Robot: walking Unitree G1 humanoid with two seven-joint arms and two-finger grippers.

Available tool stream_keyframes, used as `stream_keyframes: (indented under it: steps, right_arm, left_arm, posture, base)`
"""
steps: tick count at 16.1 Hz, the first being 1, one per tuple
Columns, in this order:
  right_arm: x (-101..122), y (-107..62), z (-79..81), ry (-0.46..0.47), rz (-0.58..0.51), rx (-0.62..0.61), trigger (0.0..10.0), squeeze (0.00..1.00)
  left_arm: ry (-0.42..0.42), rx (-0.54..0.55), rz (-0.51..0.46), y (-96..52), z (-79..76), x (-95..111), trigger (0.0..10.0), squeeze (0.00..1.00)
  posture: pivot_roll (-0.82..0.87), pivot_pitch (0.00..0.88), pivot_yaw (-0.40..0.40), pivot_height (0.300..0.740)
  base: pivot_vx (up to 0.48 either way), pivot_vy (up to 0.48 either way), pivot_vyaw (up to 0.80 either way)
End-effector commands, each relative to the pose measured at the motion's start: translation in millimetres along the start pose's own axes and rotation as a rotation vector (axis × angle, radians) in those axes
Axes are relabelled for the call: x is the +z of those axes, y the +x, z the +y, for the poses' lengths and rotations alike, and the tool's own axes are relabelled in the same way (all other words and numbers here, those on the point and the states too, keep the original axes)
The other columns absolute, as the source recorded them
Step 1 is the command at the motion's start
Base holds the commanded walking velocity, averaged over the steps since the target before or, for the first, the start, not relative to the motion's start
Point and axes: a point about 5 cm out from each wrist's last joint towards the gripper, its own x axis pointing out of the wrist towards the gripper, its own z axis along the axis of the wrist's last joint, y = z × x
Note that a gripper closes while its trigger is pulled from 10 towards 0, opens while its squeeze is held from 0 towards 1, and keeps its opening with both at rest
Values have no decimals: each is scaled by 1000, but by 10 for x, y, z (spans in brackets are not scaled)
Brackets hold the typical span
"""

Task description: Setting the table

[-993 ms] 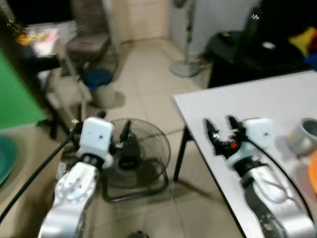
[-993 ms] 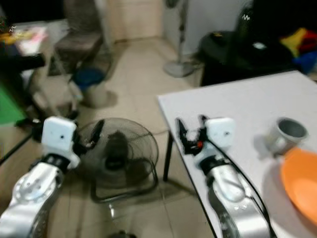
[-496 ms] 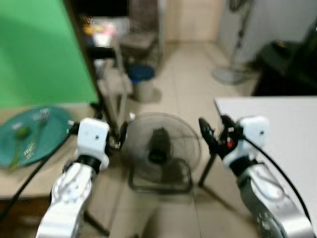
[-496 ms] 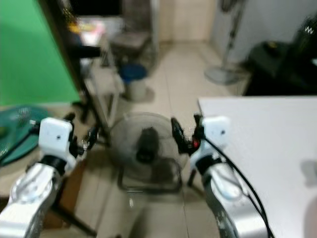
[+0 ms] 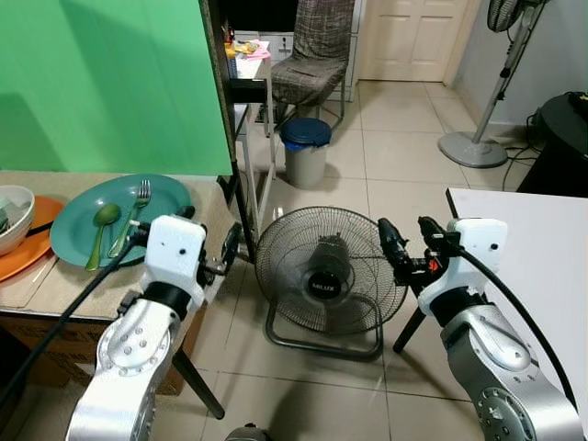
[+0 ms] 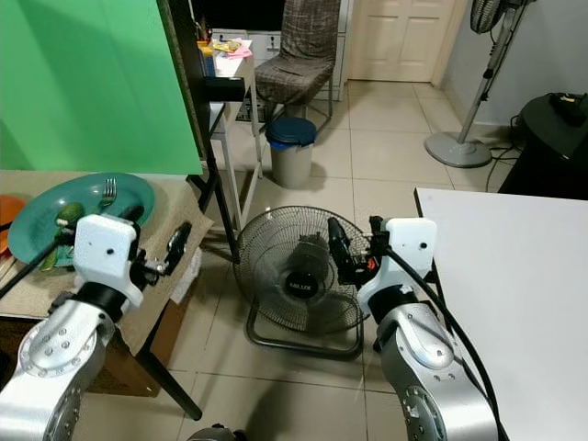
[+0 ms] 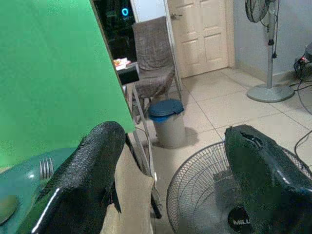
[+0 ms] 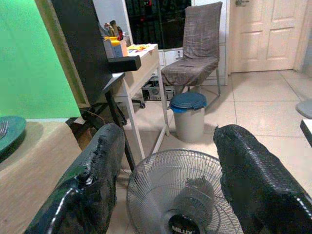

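Your left gripper (image 5: 230,246) and right gripper (image 5: 410,243) both hover with rubbery black fingers apart, gripping nothing. The round teal plate (image 5: 73,234), carrying a metal fork (image 5: 134,213) and green spoon (image 5: 100,228), sits near the tan tabletop's (image 5: 55,285) right edge.

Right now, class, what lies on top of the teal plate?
On the teal plate lie a fork and a green spoon. The left gripper covers part of its near rim.
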Motion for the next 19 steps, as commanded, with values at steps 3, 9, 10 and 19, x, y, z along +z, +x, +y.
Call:
stream_keyframes:
  steps: [3,9,10,19]
  right_arm:
    - [-14,26,-12,-1,24,-20,10000,0]
    - [-24,32,-5,5,32,-20,10000,0]
    - [-24,32,-5,5,32,-20,10000,0]
    - [-7,50,-39,7,22,-59,10000,0]
  left_arm:
    - [9,-9,7,-5,21,4,10000,0]
    - [8,-10,10,-5,29,0,10000,0]
    - [8,-11,10,-5,29,0,10000,0]
    - [11,-28,12,-5,6,-9,10000,0]
  posture:
    - [138,0,40,740]
    - [142,0,37,740]
    - [142,0,37,740]
    - [138,0,40,740]
  base:
    - [0,0,0]
    - [0,258,0]
    - [0,319,0]
    - [0,316,0]
